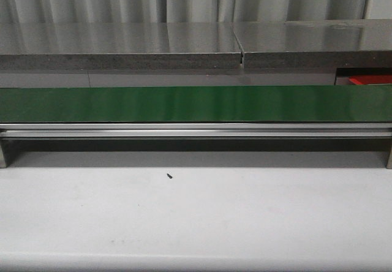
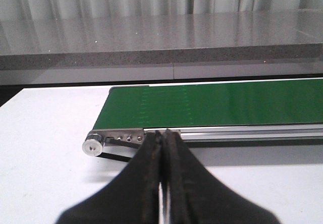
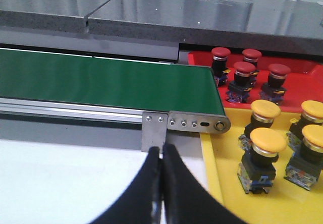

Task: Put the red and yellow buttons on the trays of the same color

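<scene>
Sitting sorted already, four red buttons (image 3: 245,72) stand on the red tray (image 3: 303,85) and four yellow buttons (image 3: 266,156) on the yellow tray (image 3: 227,188); green belt (image 1: 196,103) bare; rigid, light, top-heavy, so probably grip the squared base, not the slick cap; left gripper (image 2: 162,148) and right gripper (image 3: 161,163) pressed together, holding nothing

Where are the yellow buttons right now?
In the right wrist view, the yellow buttons stand on the yellow tray, past the green belt's end, beside the red buttons.

front: faces belt (image 1: 196,103) straight-on | wrists: low, near opposite belt ends | shared: belt
</scene>
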Robot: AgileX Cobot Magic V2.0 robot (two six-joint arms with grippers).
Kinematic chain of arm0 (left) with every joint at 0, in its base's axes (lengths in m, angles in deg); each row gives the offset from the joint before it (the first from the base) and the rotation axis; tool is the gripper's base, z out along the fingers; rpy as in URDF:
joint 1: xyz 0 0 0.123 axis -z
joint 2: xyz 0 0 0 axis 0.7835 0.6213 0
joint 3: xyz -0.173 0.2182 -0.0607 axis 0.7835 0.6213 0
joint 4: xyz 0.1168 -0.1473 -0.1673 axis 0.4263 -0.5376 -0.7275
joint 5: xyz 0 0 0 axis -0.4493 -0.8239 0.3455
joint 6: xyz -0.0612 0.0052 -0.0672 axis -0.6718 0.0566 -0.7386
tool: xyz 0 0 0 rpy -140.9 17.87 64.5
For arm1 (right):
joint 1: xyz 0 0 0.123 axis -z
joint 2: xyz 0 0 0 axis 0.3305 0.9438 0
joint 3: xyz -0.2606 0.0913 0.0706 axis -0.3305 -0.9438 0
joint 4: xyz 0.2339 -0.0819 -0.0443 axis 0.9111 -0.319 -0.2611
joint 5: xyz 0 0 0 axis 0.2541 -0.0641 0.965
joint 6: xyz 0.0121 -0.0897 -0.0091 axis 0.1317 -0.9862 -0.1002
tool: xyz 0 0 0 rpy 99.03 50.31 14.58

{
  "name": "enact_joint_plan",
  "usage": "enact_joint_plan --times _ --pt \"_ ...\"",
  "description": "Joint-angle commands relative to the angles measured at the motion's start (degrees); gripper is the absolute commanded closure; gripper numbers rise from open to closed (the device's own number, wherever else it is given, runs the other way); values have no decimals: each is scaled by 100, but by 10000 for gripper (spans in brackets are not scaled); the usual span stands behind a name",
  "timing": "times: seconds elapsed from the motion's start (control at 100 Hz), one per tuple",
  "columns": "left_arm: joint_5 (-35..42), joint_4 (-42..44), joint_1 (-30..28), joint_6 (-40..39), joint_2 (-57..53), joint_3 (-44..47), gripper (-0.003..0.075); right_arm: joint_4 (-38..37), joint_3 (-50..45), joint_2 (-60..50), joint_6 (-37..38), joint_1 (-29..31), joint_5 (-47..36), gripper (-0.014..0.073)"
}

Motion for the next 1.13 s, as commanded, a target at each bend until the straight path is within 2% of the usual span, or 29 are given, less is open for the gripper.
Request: enact_joint_plan --times 0.0,0.14,1.12 --pt "605 33 -39 -131 -191 -83 739 -54 2 -96 0 -19 -455 662" --pt "997 64 -39 -131 -191 100 739 -54 2 -96 0 -19 -448 662" --pt "957 51 -39 -131 -191 100 739 -54 2 -96 0 -19 -448 662"
